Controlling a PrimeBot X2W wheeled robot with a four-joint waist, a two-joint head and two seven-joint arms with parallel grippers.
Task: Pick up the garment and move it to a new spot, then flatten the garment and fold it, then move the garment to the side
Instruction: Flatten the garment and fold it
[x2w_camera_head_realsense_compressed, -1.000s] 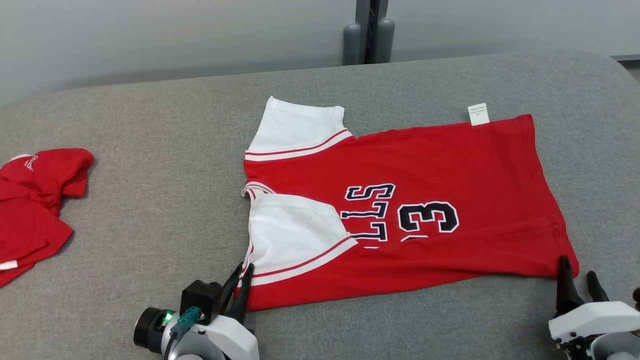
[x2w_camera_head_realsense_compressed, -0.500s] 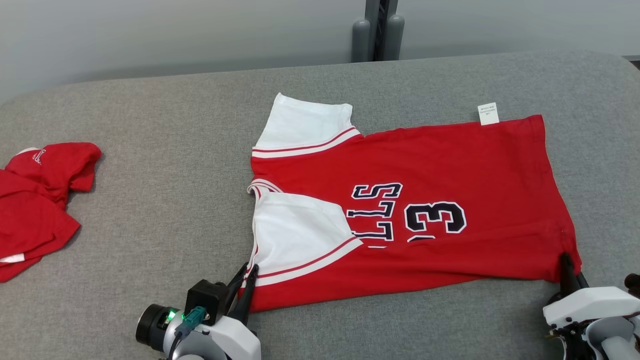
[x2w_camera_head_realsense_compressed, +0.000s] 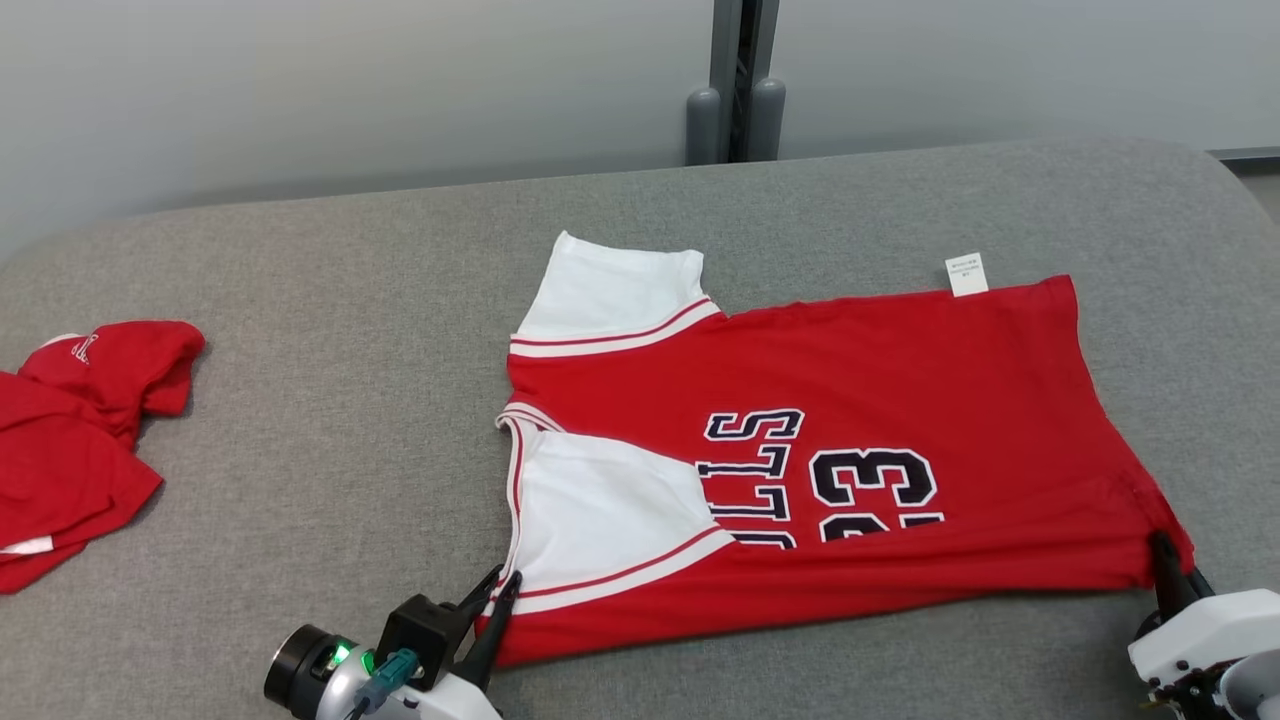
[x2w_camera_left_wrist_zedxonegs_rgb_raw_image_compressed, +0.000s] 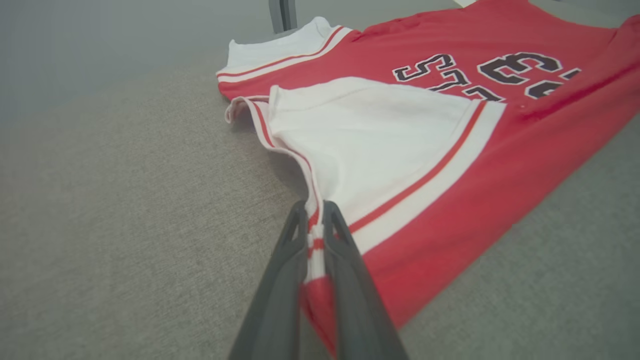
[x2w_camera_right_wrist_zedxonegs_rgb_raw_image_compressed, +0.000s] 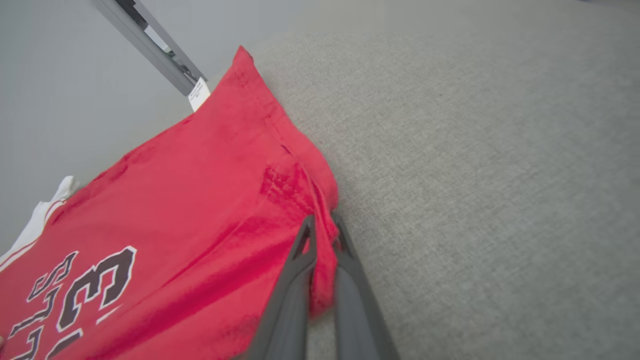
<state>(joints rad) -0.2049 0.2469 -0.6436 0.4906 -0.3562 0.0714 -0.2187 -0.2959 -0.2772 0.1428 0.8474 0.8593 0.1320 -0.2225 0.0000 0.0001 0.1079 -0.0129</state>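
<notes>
At the far left of the grey table (x2w_camera_head_realsense_compressed: 300, 420) lies a crumpled red heap (x2w_camera_head_realsense_compressed: 70, 440), well apart from everything else. Next, at the near edge, comes the left gripper (x2w_camera_head_realsense_compressed: 503, 582). Its fingers (x2w_camera_left_wrist_zedxonegs_rgb_raw_image_compressed: 280, 285) are clenched on the near left corner of the jersey (x2w_camera_head_realsense_compressed: 900, 400), pinching the striped trim beside the near sleeve (x2w_camera_head_realsense_compressed: 610, 500). The jersey lies flat in the middle of the table, collar end to the left and hem to the right. Its near side is folded over, so the fold cuts off part of the dark lettering (x2w_camera_head_realsense_compressed: 750, 465) and the number 23 (x2w_camera_head_realsense_compressed: 875, 480). The far sleeve (x2w_camera_head_realsense_compressed: 615, 290), also white, sticks out at the far left corner. Behind the table stands a grey post (x2w_camera_head_realsense_compressed: 735, 90). A white label (x2w_camera_head_realsense_compressed: 966, 274) juts from the far edge near the hem. At the right, the right gripper (x2w_camera_head_realsense_compressed: 1165, 560) grasps the near hem corner, with red cloth bunched between its closed fingers.
</notes>
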